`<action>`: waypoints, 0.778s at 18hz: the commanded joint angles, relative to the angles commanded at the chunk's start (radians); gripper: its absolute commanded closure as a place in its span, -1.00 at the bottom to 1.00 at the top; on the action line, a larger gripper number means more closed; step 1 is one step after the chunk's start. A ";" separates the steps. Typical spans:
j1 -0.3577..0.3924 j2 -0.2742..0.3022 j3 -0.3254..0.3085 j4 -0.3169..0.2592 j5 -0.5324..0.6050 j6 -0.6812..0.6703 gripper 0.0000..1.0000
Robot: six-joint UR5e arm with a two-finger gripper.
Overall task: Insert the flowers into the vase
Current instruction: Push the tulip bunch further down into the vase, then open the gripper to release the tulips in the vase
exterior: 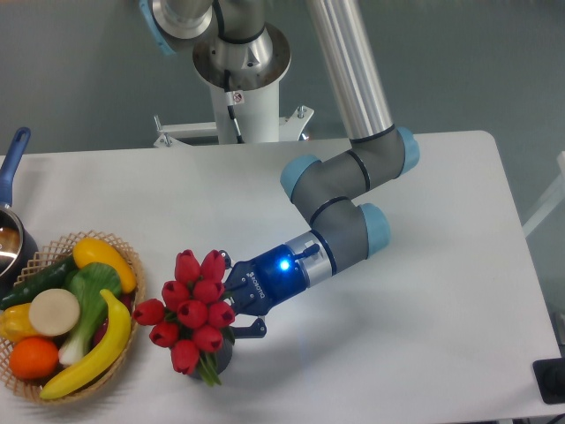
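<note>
The flowers, a bunch of red closed tulip buds, stand over the vase at the table's front. Green leaves hang down in front of the vase. Only a dark sliver of the vase shows under the buds. My gripper reaches in from the right, low and nearly level, with its blue light on. Its jaws lie behind the buds, shut on the flowers, and the fingertips are hidden.
A woven basket with toy fruit and vegetables stands just left of the flowers. A pot with a blue handle sits at the left edge. The arm's elbow hangs over the table's middle.
</note>
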 joint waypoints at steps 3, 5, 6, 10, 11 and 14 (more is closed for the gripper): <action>0.000 0.000 -0.005 0.000 0.000 0.029 -0.14; 0.000 0.000 -0.009 0.000 0.000 0.044 -0.30; 0.000 0.000 -0.009 0.000 0.002 0.048 -0.45; 0.002 0.002 -0.012 0.000 0.000 0.048 -0.71; 0.002 0.005 -0.015 0.000 0.002 0.048 -0.82; 0.005 0.009 -0.021 0.000 0.002 0.049 -1.00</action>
